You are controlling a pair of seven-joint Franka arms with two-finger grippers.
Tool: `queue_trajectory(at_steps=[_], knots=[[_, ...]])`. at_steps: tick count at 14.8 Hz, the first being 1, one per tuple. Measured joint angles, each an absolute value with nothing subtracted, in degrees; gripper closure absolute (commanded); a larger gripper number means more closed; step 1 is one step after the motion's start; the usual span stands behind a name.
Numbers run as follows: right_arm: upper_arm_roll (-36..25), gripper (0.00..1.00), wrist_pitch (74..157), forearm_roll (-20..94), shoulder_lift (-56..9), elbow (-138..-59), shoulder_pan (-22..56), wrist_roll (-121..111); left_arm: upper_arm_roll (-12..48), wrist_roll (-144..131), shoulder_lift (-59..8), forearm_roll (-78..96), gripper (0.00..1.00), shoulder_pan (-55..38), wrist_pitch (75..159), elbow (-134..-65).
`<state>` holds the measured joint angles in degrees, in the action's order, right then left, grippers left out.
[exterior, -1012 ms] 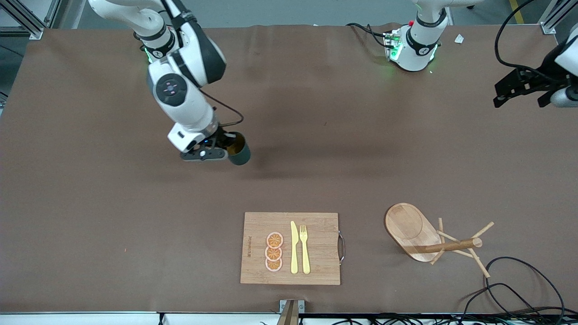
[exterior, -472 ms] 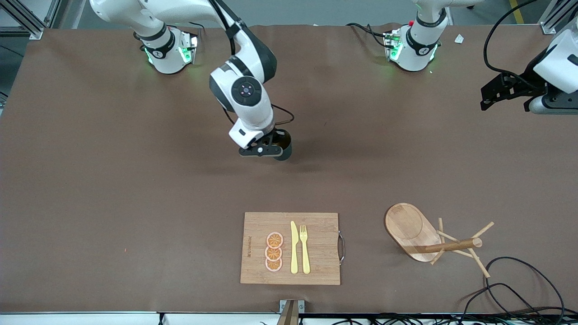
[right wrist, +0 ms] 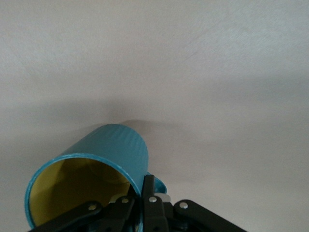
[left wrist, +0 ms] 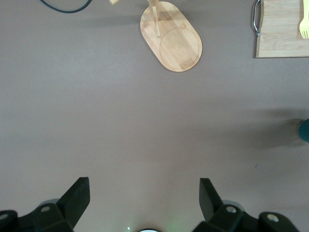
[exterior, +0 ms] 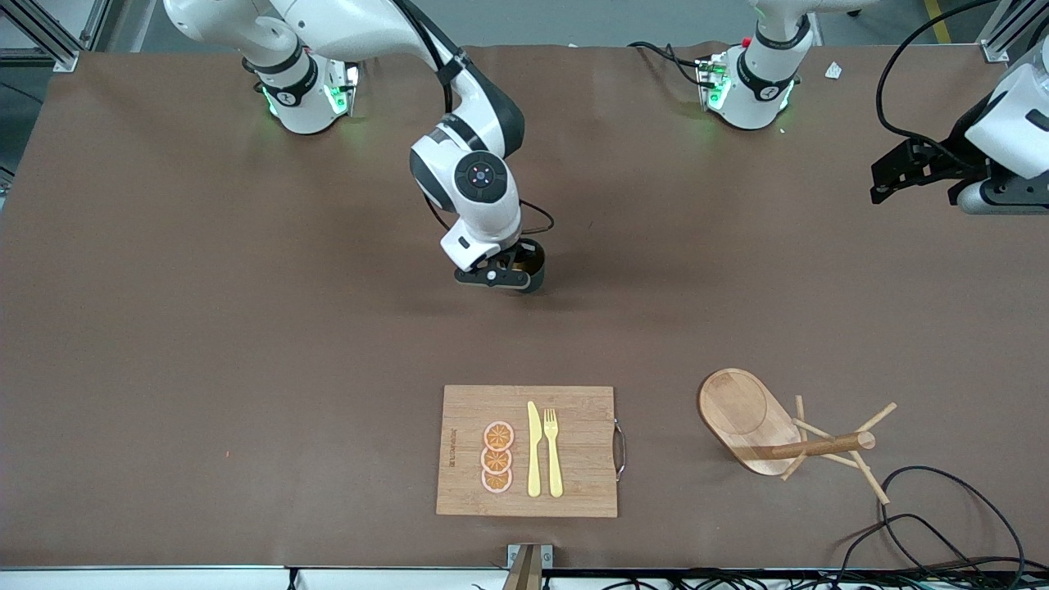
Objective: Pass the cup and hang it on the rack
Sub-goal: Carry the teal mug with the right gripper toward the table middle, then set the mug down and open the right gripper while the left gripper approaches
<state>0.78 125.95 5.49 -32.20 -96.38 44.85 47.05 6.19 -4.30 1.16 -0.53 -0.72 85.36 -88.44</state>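
One cup (exterior: 531, 270), one rack (exterior: 774, 430), one cutting board (exterior: 527, 451). Cup: teal ribbed wall, yellow interior, side handle; clamped at its rim by the right gripper (exterior: 501, 275) above the table (exterior: 205, 344), farther from the camera than the board. Left gripper (exterior: 922, 168) waits, fingers spread wide, holding nothing

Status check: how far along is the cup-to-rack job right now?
Done: the right gripper has the cup clamped at its rim and handle, over the bare middle of the table. In hand: lowering the cup toward the table. The left gripper waits open over its own end of the table, apart from the cup. Left: the handover, then hanging it. The rack stands near the front camera with every peg bare.
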Motion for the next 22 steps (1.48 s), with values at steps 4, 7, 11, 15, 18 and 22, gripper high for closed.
queue_trajectory(at_steps=[4, 7, 11, 15, 18, 22], knots=[[0.7, 0.78, 128.6, 5.5, -34.0, -96.3, 45.1, 47.2, 6.4, -4.6, 1.1, -0.5, 0.0, -0.7, 85.4, -88.4], [0.5, 0.0, 128.7, 5.4, -34.5, -96.0, 45.1, 47.2, 7.4, -5.0, 1.1, -0.5, 0.0, -0.8, 85.4, -88.4], [-0.1, 0.0, 128.5, 5.4, -34.5, -95.3, 45.0, 46.3, 7.7, -6.8, -0.5, -0.5, 0.0, -1.0, 85.4, -88.4], [-0.6, 0.0, 122.2, 5.4, -30.9, -93.4, 43.8, 43.0, 9.8, -13.5, -2.5, -0.5, 0.0, -1.1, 85.6, -88.0], [-0.9, 0.0, 114.0, 5.4, -24.6, -92.9, 39.5, 35.0, 13.6, -22.3, -3.6, -0.5, 0.0, -1.3, 86.2, -87.8], [-1.4, 0.0, 103.7, 5.3, -18.1, -92.9, 29.5, 23.1, 18.3, -33.2, -5.3, -0.5, 0.0, -1.5, 88.7, -87.8]])
